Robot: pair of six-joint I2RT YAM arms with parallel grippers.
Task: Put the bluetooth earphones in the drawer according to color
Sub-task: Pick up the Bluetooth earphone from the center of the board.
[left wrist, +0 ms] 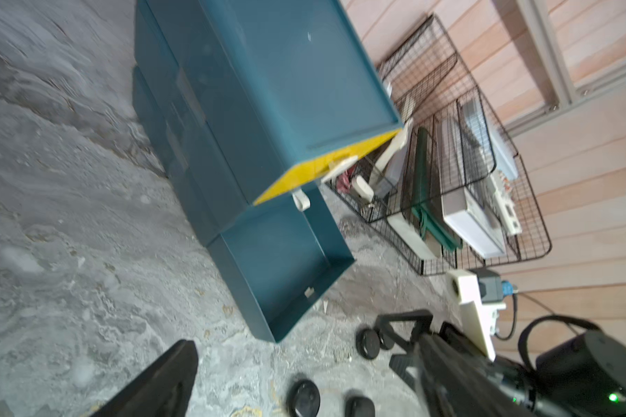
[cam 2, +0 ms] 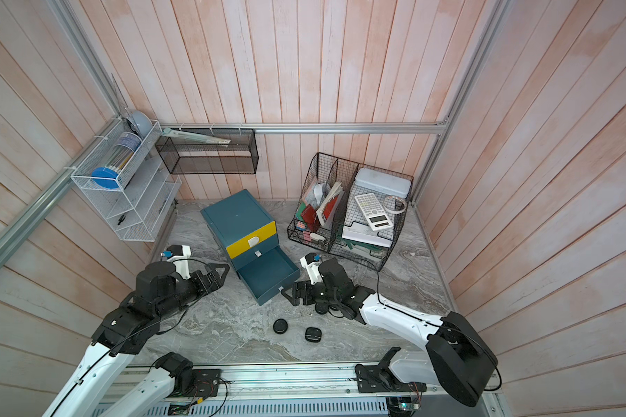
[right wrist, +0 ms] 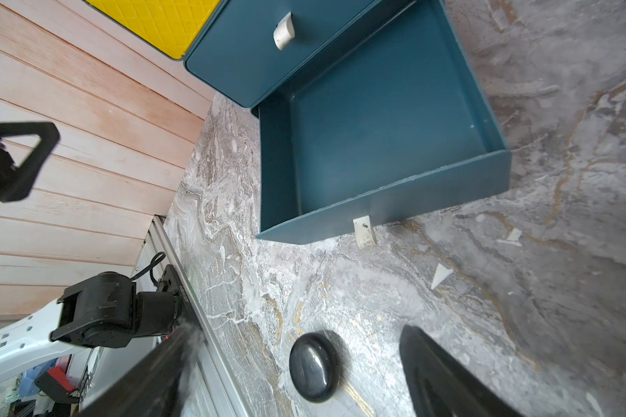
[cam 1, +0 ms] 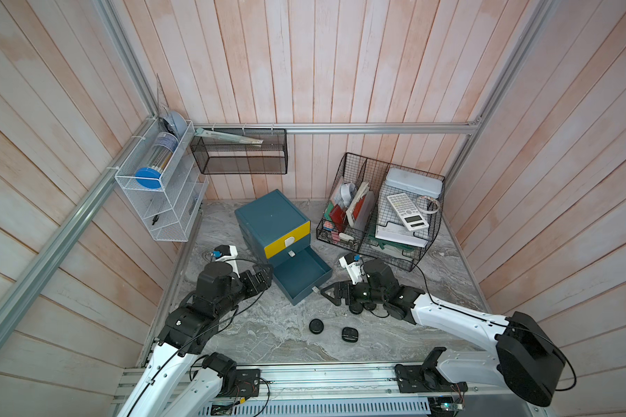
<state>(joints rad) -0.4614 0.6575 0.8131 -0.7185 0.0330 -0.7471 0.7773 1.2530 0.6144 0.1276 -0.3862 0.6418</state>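
Observation:
The drawer is a teal chest with a yellow top front. Its bottom drawer is pulled out and shows nothing inside in the right wrist view. Several black bluetooth earphones lie in front of it: one round, one squarer, and two partly under my right arm. My right gripper hangs open just off the drawer's front corner. In the right wrist view a black case lies on the table between its spread fingers, untouched. My left gripper is open and empty beside the chest's left side.
A black wire organiser with a calculator and papers stands at the back right, close behind my right arm. A white wire rack hangs on the left wall. A black mesh shelf hangs on the back wall. Small white scraps lie near the drawer front.

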